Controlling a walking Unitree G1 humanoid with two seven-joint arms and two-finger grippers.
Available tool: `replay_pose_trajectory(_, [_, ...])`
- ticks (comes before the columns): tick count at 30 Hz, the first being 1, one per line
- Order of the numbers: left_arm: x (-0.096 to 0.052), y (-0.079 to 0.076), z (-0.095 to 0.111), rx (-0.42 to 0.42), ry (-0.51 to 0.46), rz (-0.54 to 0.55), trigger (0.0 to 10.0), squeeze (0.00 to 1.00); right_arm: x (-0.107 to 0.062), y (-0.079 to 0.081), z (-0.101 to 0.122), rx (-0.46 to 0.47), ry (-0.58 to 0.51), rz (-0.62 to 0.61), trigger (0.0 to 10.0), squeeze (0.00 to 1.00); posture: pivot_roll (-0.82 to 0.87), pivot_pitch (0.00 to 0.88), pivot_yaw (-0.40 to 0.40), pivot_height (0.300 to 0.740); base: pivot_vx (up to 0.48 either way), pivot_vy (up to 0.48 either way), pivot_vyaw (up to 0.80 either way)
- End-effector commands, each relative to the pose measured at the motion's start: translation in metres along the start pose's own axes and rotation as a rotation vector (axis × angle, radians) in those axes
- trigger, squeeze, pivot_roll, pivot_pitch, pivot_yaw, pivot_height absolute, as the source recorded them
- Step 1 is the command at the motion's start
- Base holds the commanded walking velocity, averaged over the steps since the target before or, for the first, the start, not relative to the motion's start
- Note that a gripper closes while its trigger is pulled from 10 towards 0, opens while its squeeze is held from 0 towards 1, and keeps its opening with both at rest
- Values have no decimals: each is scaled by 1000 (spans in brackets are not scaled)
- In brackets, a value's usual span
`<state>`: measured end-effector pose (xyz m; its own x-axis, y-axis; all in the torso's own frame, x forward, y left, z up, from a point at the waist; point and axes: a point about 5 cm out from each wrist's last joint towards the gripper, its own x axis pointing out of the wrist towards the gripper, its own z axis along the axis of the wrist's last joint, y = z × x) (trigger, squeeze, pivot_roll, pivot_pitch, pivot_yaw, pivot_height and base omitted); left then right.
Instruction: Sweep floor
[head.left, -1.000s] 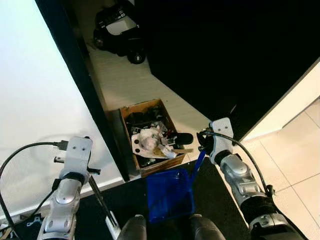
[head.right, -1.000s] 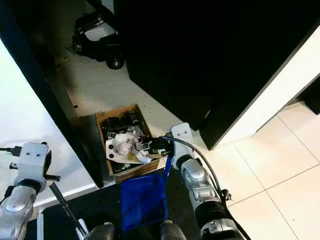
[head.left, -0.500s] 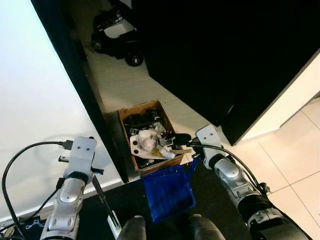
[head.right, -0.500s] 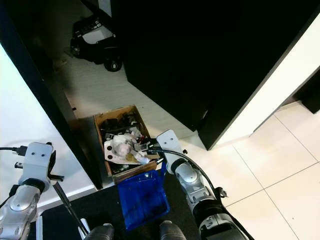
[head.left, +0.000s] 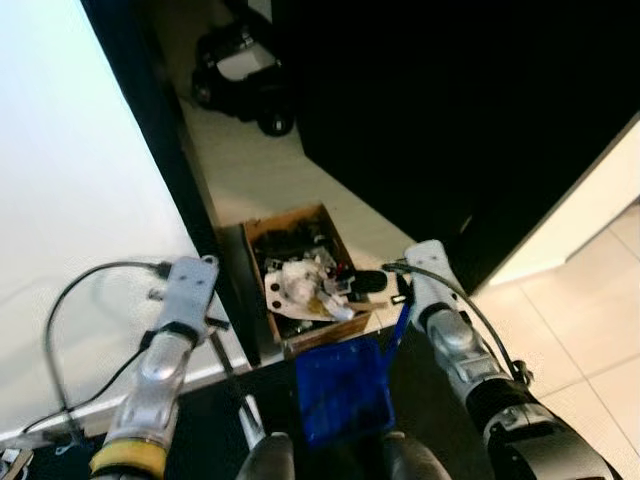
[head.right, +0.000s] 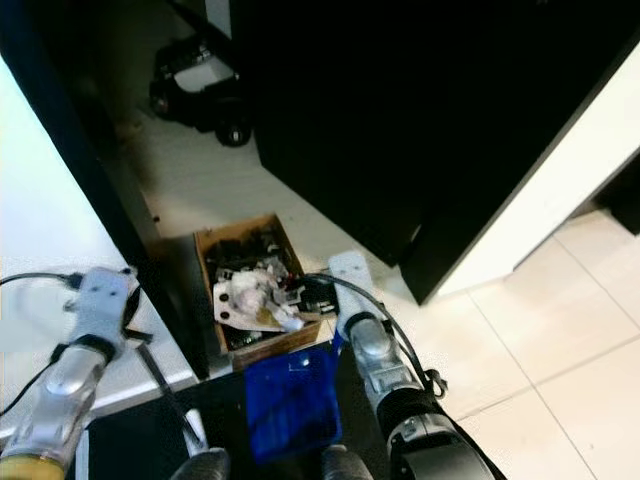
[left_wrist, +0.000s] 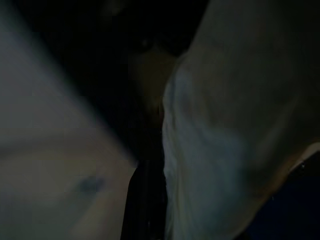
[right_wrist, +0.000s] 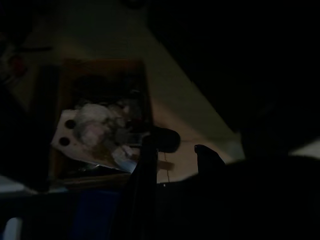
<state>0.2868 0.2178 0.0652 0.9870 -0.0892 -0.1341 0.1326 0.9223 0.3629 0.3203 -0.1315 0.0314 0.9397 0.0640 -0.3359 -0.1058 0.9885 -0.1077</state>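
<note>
Left eye view, starting at my left: my left gripper (head.left: 215, 322) hangs beside the white wall, and a thin dark broom handle (head.left: 228, 372) runs down from it toward the floor near my feet. I cannot tell whether those fingers are clenched on the handle or loose around it; the left wrist view is too dark and blurred to settle it.

Further right, against the dark door frame, sits a cardboard box (head.left: 262, 228) heaped with crumpled paper and dark scraps. Just below it, touching or nearly touching its near edge, is the blue dustpan (head.left: 342, 390), its tray lying low over the dark mat by my feet, its blue handle (head.left: 398, 328) rising up and to the right.

My right gripper (head.left: 385, 284) is out to the right of the box, over the floor, at the top of that blue handle. The fingers seem to be grasping it, though the right wrist view is too dim to be sure.

I judge this to be the sweeping step: the pan stays low while my left gripper moves the broom toward it. The tray looks translucent, and I can make out no clear dirt in it. Next I would need to bring the broom across to the pan, keeping it from knocking the piled scraps out.
</note>
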Motion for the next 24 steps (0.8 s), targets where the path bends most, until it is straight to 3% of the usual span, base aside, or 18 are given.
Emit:
replay_pose_trajectory(1, [0,-7,-4,12,9,-30,10000,0,-7,-9,-25,3,121,-64,10000,0,131,93,-54,740,0,0,0])
replay_pose_trajectory(4, [13,-19,2,34,-9,-89,10000,0,-7,-21,-25,43,120,-151,10000,0,116,98,-46,740,0,0,0])
replay_pose_trajectory(10, [18,-35,2,51,-5,-169,10000,0,-8,-23,-25,41,103,-174,10000,0,102,100,-34,740,0,0,0])
replay_pose_trajectory(15, [14,-43,-5,58,3,-246,10000,0,-9,-21,-23,-41,66,-132,10000,0,100,105,-30,740,0,0,0])
replay_pose_trajectory(16, [7,-44,-13,63,19,-275,10000,0,-10,-22,-23,-74,48,-105,10000,0,103,109,-30,740,0,0,0])
replay_pose_trajectory(24, [-3,-44,-26,76,25,-273,10000,0,-10,-36,-22,-61,50,-163,10000,0,103,119,-35,740,0,0,0])
